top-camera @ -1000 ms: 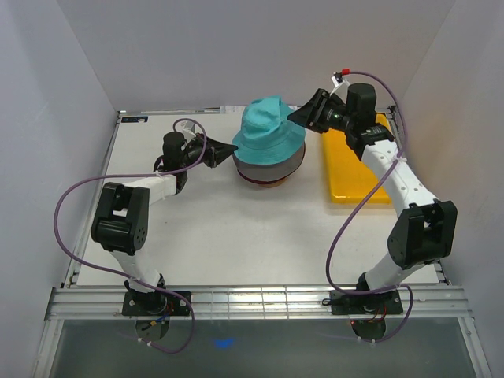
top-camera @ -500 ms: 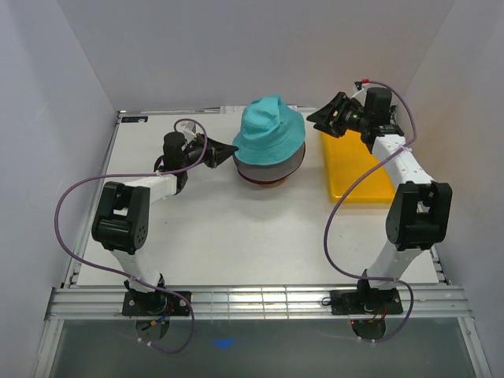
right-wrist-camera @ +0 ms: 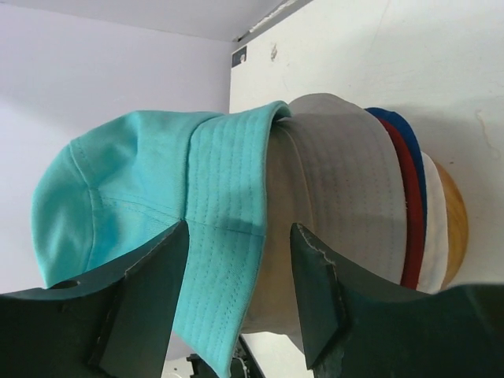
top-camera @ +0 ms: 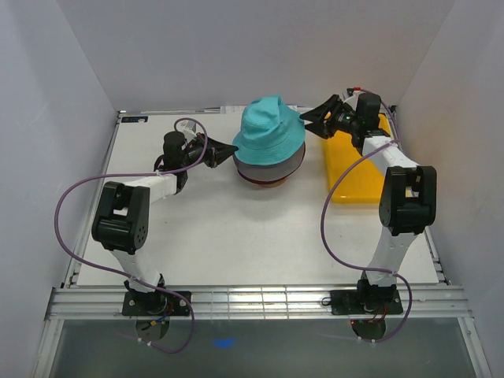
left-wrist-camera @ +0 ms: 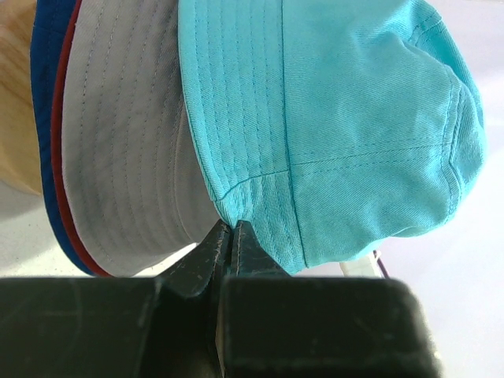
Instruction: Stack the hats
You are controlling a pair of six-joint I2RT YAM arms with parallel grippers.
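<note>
left gripper: pinched shut on teal hat brim edge
right gripper: part open, empty; brim lies straight ahead of your fingers, apart
nearer arm: left

White booth, evenly lit.
Plain pale walls enclose a white tabletop on three sides; an aluminium rail runs along its near edge.

Hats stacked on stand; tray to rt.
</note>
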